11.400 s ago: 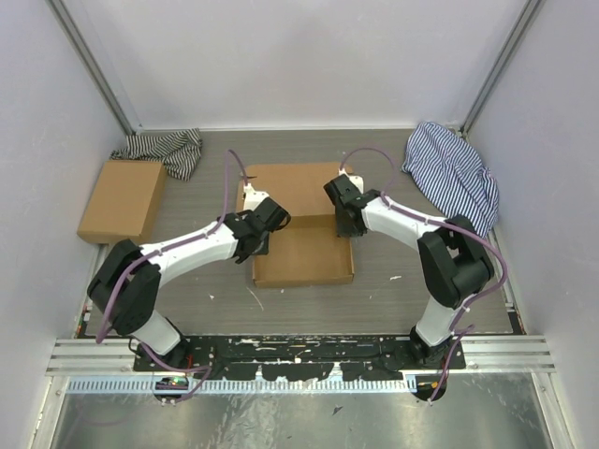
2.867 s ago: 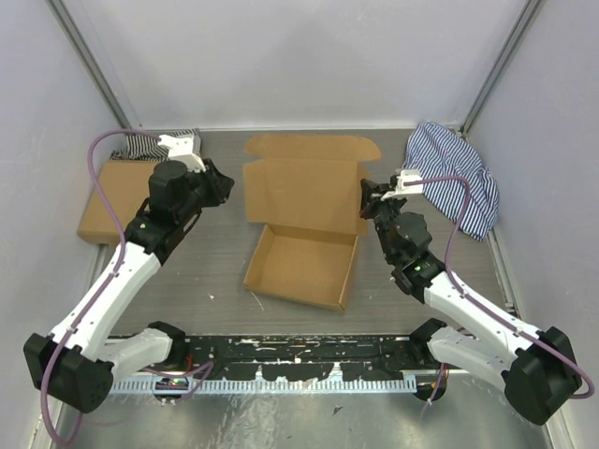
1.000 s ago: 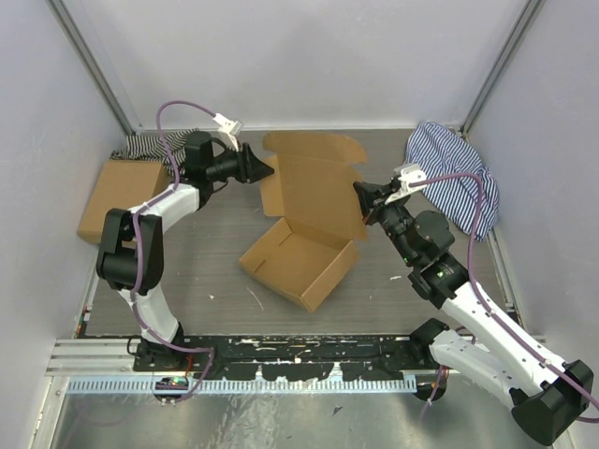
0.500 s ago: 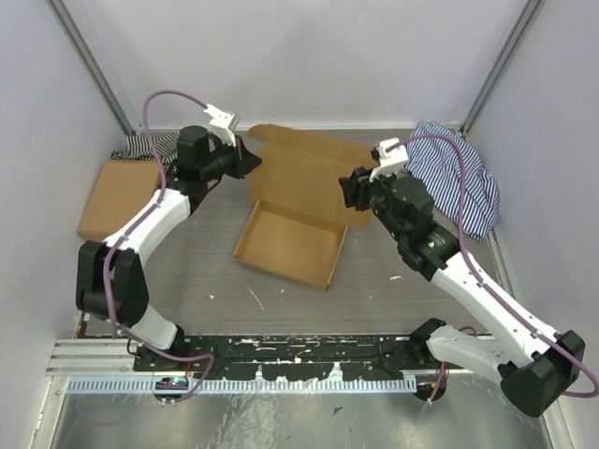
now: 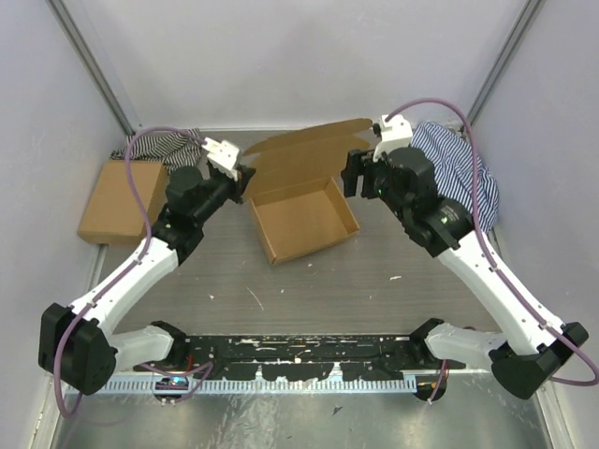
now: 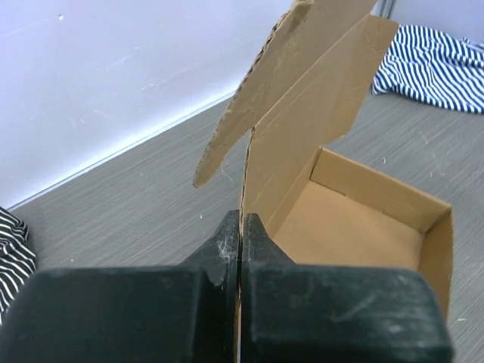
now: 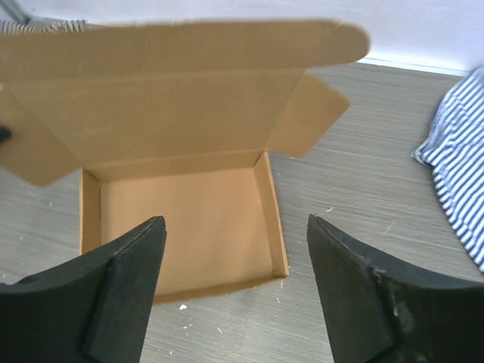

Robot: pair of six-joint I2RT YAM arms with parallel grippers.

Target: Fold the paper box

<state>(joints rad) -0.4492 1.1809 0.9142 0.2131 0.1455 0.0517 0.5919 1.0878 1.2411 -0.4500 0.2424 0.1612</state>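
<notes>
Box lies at the middle of the table, a touch toward 12 o'clock. Its tray walls are up and its lid stands raised from the tray's 12 o'clock edge, leaning back. The tray sits slightly askew, with its near corner turned toward 7 o'clock.

The left gripper is pinched tight on the lid's 9 o'clock edge, with the cardboard running down between its fingers. The right gripper hangs over the tray with its fingers spread wide and nothing in them. In the top view it sits by the lid's 3 o'clock flap; I cannot tell if it touches.

The tray looks formed, so the step in hand appears to be closing the lid. Next, the right gripper likely needs to take the 3 o'clock side. Both arms would then swing the lid down toward 6 o'clock, with the side flaps steered inside the tray walls and the front lip tucked in last.

The back wall is close behind the lid at 12, so there is little room that way. Bare table lies open at 6, between the tray and the arm bases. One cloth lies near at 2 o'clock, apart from the box. A flat box at 9 and another cloth at 10 are well apart.
</notes>
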